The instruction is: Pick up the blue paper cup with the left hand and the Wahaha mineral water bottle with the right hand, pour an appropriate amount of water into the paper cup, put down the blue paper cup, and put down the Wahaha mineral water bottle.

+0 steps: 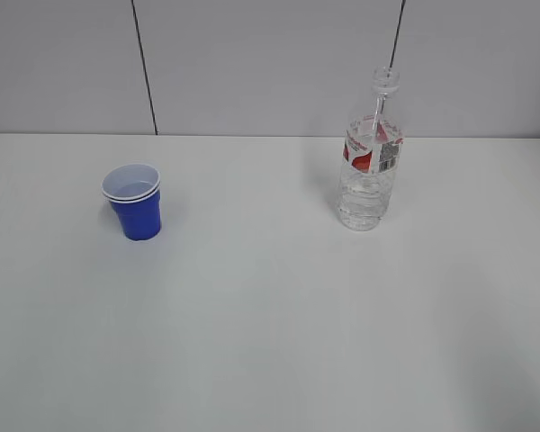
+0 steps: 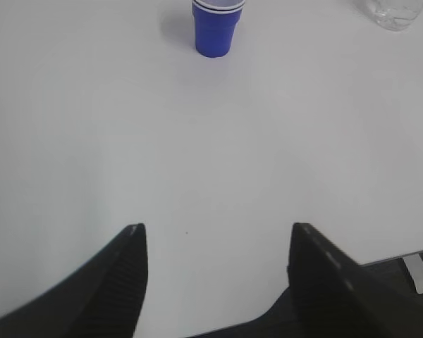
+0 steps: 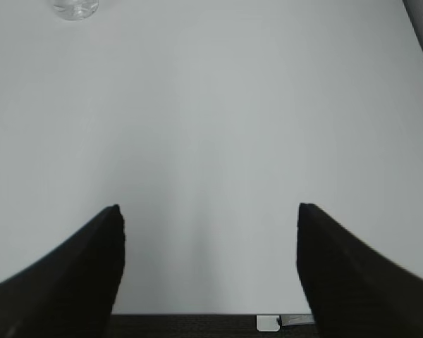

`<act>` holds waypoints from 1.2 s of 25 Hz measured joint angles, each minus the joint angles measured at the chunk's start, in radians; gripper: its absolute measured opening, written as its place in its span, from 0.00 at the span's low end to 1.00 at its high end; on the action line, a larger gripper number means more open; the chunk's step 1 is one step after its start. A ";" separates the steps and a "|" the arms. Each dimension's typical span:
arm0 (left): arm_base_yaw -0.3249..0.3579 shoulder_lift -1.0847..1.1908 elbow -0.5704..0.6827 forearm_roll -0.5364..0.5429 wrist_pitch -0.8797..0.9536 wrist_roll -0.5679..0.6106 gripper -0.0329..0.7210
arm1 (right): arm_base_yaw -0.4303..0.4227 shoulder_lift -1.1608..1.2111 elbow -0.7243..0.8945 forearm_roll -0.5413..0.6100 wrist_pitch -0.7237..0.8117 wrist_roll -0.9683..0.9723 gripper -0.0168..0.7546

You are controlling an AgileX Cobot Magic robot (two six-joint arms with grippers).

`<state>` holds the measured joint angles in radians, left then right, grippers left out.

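Exterior view shows no arms, only the blue paper cup (image 1: 133, 201) at 9 o'clock and the Wahaha mineral water bottle (image 1: 371, 153) at 2 o'clock, well apart. Wrist views cut off the bottle. The left hand (image 2: 215, 243) and right hand (image 3: 208, 218) are spread wide, holding nothing.

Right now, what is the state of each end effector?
Left end effector: open, holding nothing.
Right end effector: open, holding nothing.
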<state>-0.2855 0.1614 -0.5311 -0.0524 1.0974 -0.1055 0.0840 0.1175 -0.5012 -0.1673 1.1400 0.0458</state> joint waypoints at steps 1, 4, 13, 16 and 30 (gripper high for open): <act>0.000 0.000 0.000 0.000 0.000 0.000 0.68 | 0.000 0.000 0.000 0.000 0.000 0.000 0.76; 0.000 0.000 0.000 0.000 0.000 0.000 0.68 | 0.000 0.000 0.000 0.000 0.000 0.000 0.76; 0.023 -0.026 0.000 -0.002 -0.002 -0.002 0.68 | 0.000 0.000 0.000 0.000 0.000 0.000 0.76; 0.095 -0.044 0.000 -0.004 -0.002 -0.002 0.68 | 0.000 -0.012 0.000 0.000 0.000 0.000 0.76; 0.301 -0.133 0.000 -0.004 -0.002 -0.002 0.65 | -0.028 -0.123 0.000 0.000 0.002 0.000 0.76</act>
<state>0.0156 0.0286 -0.5311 -0.0568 1.0957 -0.1072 0.0558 -0.0055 -0.5012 -0.1673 1.1418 0.0456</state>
